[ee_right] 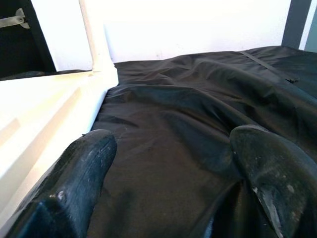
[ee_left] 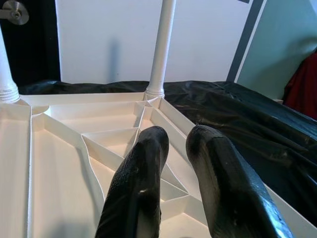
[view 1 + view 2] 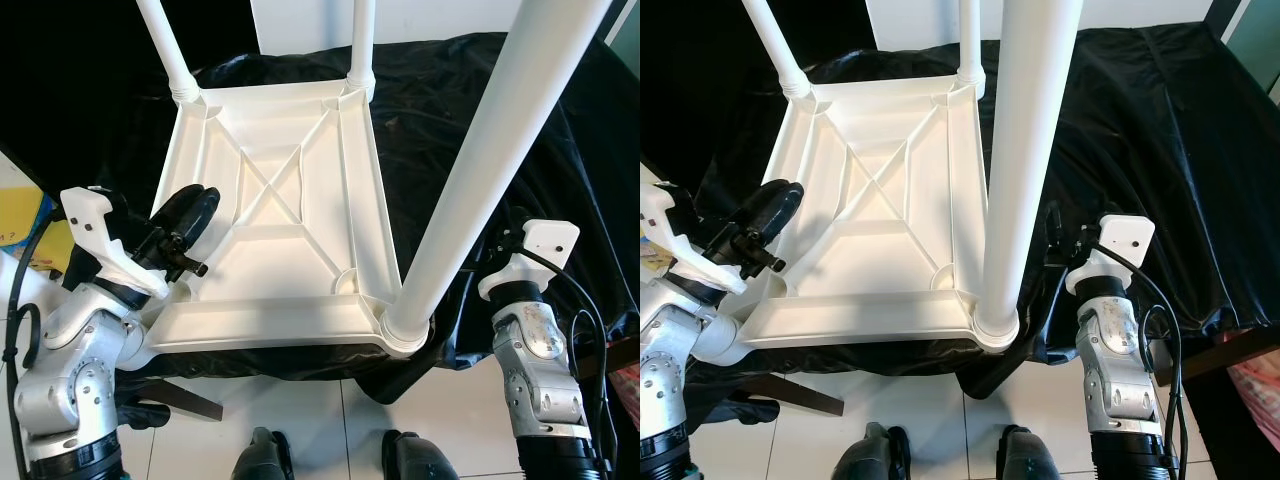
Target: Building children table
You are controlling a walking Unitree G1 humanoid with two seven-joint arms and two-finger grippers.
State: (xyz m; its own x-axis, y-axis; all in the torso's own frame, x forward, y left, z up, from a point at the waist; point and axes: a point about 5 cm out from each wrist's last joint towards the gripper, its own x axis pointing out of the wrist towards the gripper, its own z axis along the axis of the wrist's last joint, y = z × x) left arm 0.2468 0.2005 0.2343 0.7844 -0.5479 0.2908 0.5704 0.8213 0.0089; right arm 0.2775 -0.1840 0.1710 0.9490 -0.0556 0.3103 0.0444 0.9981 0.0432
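A white plastic children's table (image 3: 270, 322) lies upside down on a black-covered surface. White legs stand up from three corners: far left (image 3: 165, 45), far right (image 3: 362, 40) and near right (image 3: 490, 150). My left gripper (image 3: 192, 208) hovers over the table's left rim, about midway along. In the left wrist view its fingers (image 2: 143, 163) are open by a narrow gap, nothing between them. My right gripper (image 3: 1055, 243) sits low beside the near right corner, over the cloth. Its fingertips (image 1: 81, 153) are spread wide and hold nothing.
Glossy black cloth (image 3: 470, 80) drapes the whole surface and hangs over the front edge. My feet (image 3: 330, 460) stand on white floor tiles. A dark wooden strut (image 3: 180, 400) lies at lower left, and something yellow (image 3: 20, 215) is at the far left.
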